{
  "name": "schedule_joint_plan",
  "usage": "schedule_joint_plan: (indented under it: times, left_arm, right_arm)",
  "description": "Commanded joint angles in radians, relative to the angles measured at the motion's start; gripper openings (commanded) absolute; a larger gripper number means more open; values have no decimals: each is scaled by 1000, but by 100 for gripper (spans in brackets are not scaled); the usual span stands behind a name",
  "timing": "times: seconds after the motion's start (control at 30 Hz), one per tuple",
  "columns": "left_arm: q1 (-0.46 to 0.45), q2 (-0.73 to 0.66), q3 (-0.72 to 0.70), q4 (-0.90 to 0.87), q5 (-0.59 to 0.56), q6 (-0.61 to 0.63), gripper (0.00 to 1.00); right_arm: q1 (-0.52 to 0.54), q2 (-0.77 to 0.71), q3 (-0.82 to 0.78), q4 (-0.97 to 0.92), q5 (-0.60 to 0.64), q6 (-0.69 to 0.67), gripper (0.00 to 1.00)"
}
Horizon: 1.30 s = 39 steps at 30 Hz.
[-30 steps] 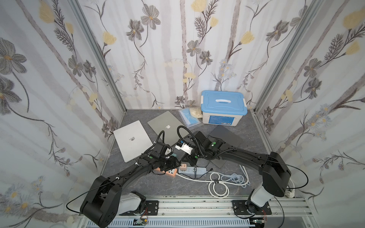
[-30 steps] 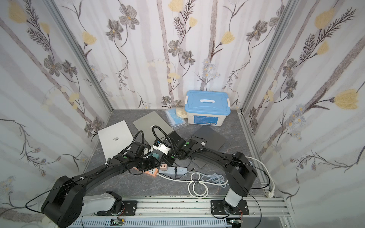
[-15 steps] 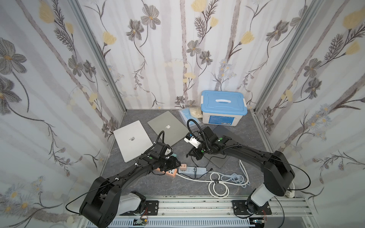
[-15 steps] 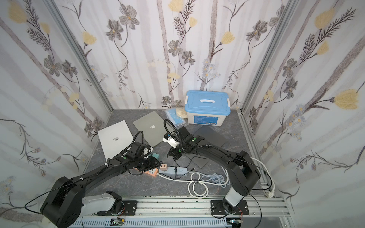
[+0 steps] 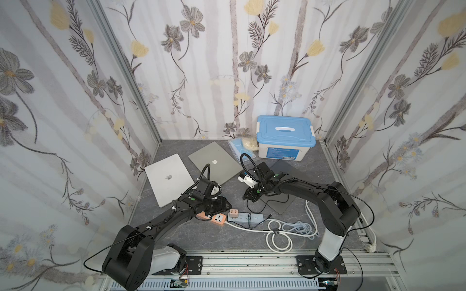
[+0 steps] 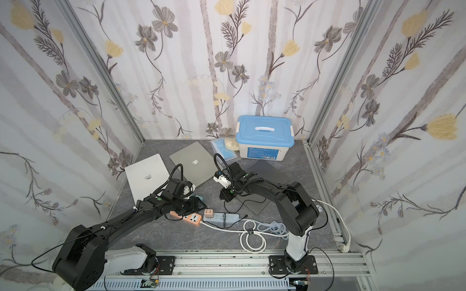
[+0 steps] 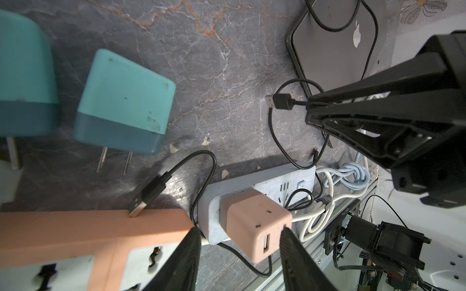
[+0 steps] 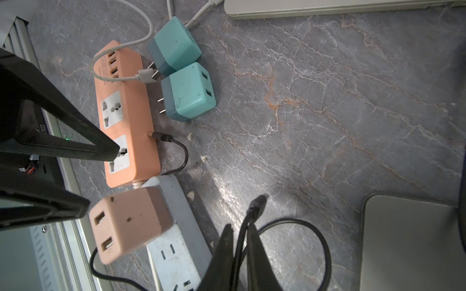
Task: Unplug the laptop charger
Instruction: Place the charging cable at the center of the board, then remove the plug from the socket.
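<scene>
A black charger cable ends in a free USB plug (image 8: 257, 205) (image 7: 277, 100) that is in no socket. My right gripper (image 8: 239, 226) (image 5: 249, 197) is shut on this cable just behind the plug, low over the table beside the dark laptop (image 5: 282, 168). The pink adapter (image 8: 128, 221) (image 5: 233, 213) sits in the grey power strip (image 8: 176, 241), and both its ports are empty. My left gripper (image 7: 238, 252) (image 5: 222, 205) is open. Its fingers (image 7: 181, 262) straddle the pink adapter's end, and one fingertip rests at the orange power strip (image 8: 126, 113).
Two teal adapters (image 8: 189, 93) lie loose beside the orange strip. A second black USB plug (image 8: 161, 137) lies against it. Silver (image 5: 167, 176) and grey (image 5: 214, 161) laptops lie at the back left, a blue-lidded box (image 5: 285, 131) stands behind, and white cable coils (image 5: 280, 241) lie in front.
My right gripper has drawn back to the right, away from the pink adapter and strips, taking the black cable's plug with it. The left arm has barely moved.
</scene>
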Motion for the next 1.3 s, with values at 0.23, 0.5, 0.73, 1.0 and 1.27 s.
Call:
schedule_joint_plan:
  times: [0.23,0.5,0.73,1.0,1.27]
  left_arm:
    - [1,-26,30,-56,-21,33,56]
    - [5,-27,46,-77,-28,42,59]
    - [34,-53,28,-105,-45,31,59]
    - [50,-102,-47,-76,-63,-26,62]
    - [74,-153,-92,-79,-68,-39,64]
  right_arm:
    - [9,-53,-19,-3,33,-5,40]
    - [58,-179,-39,-47,97,-19,61]
    - [166,-187,-66,-23,15,-80,74]
    - [198,-113,-37,23,-41,-97,77]
    - [215,-45,-1,36,-35,-109,76]
